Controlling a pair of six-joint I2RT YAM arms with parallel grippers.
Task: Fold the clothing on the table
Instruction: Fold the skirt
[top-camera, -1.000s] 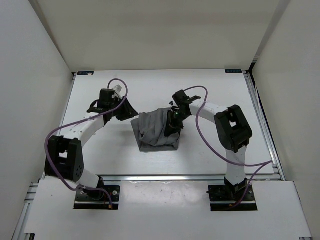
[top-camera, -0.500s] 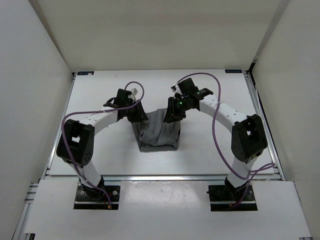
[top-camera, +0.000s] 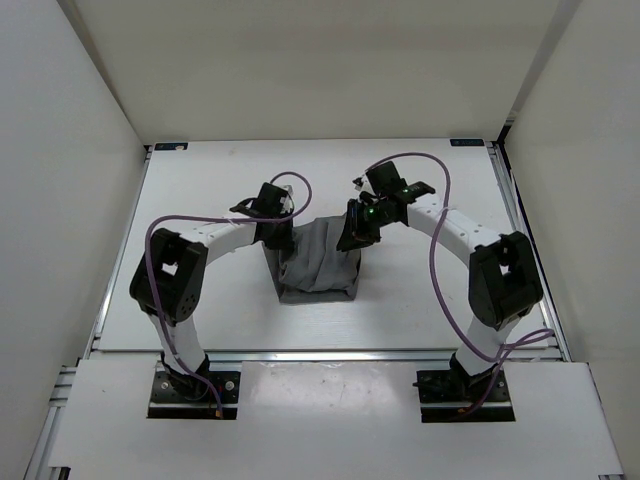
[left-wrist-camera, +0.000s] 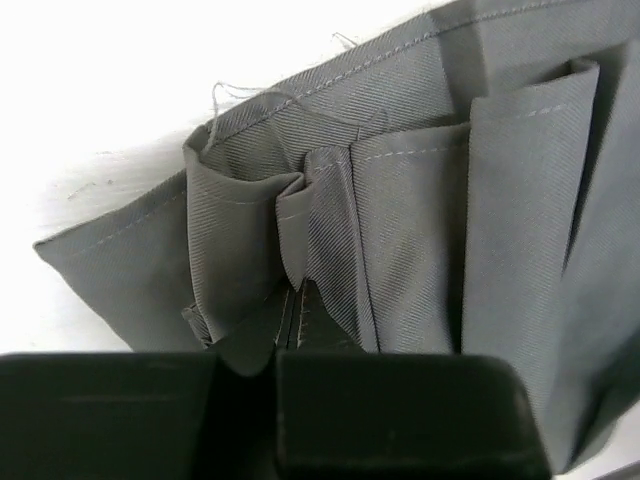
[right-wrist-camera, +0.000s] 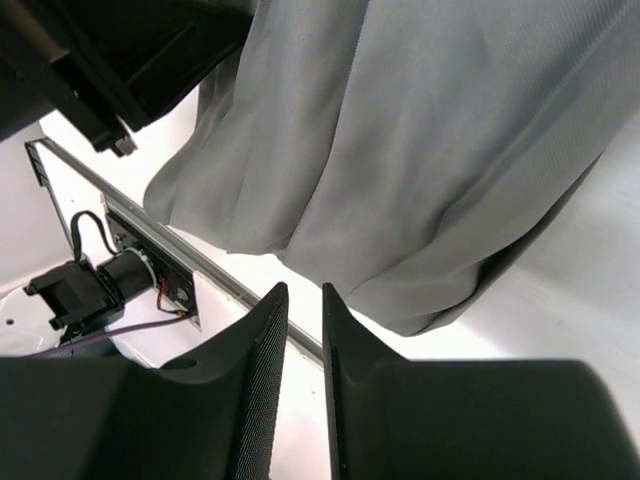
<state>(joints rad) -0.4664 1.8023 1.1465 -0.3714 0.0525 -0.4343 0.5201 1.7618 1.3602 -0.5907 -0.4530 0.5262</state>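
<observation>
- Top external: high behind the arm bases (top-camera: 190, 385), looking down on the whole tabletop (top-camera: 420, 300) from afar.
- Left wrist: right behind the left gripper (left-wrist-camera: 275, 365), pressed close against the clothing (left-wrist-camera: 420, 220).
- Right wrist: behind the right gripper (right-wrist-camera: 303, 295), close, facing the clothing and a tabletop rail (right-wrist-camera: 190, 262).
- All three views share the clothing.

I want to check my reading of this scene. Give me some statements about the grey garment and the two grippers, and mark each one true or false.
1. The left gripper is shut on a fold of the grey pleated clothing. True.
2. The clothing lies in the far right corner of the table. False: it lies near the middle.
3. The right gripper clamps fabric. False: the narrow gap between its jaws is empty.
4. Both grippers are at the clothing's far edge. True.
</observation>
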